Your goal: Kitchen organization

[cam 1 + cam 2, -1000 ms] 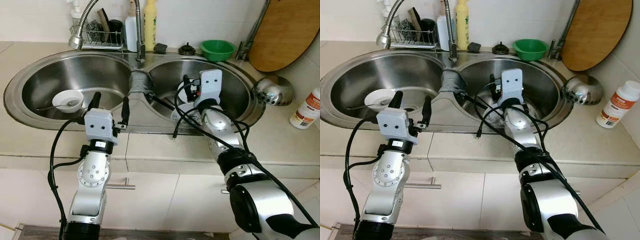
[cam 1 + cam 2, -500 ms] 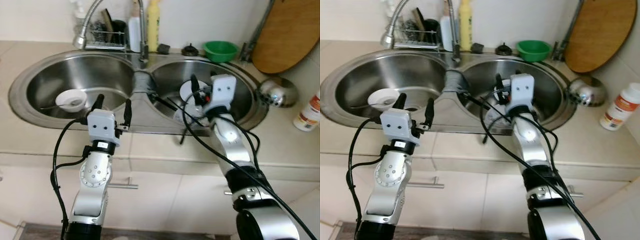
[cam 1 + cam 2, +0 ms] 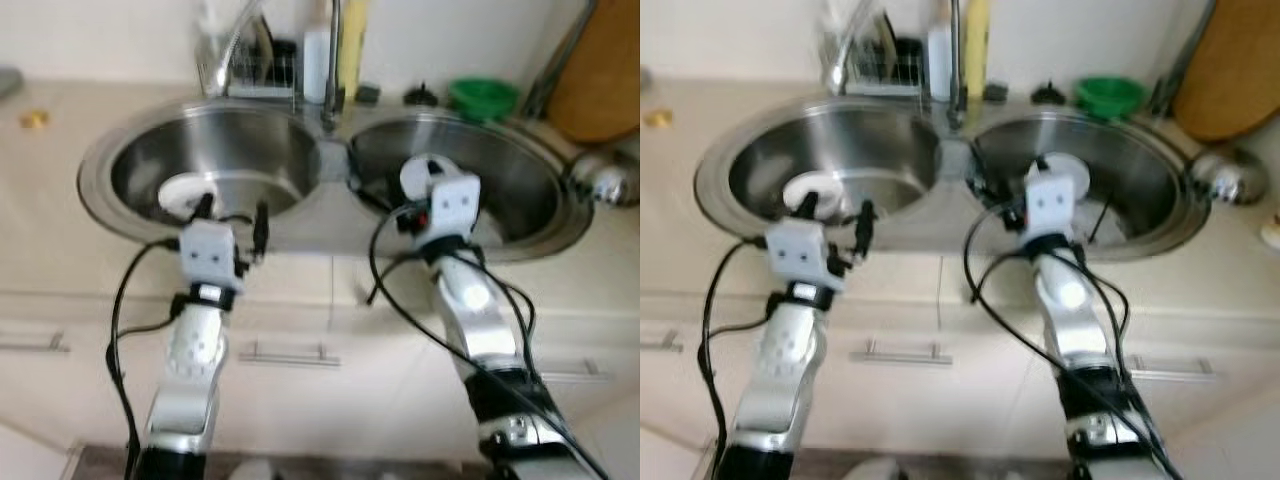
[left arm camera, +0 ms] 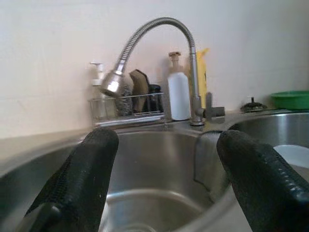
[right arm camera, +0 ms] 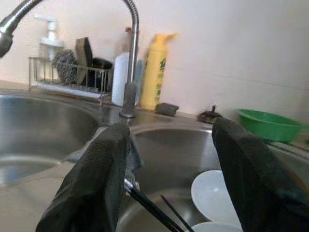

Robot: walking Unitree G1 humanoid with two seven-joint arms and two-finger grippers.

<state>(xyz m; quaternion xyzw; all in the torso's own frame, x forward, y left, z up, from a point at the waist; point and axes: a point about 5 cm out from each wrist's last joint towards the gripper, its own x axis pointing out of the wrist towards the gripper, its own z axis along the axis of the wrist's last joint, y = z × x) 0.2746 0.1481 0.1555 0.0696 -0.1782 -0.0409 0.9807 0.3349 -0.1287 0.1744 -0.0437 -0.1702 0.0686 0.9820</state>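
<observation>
The fingers of the left gripper (image 3: 232,208) and right gripper (image 5: 171,188) are held spread and empty at the double sink's (image 3: 300,215) front rim, presumably poised for the white dishes (image 5: 212,195) lying in the right basin.

Left arm: my silver arm rises from the lower left of the head view toward mid-frame.
Left gripper (image 3: 231,208): my fingers (image 4: 84,179) spread apart, empty.
Right arm: reaches up from lower right, cables looped around it.
Right gripper (image 5: 169,169): my fingers (image 5: 99,179) parted, holding nothing.
</observation>
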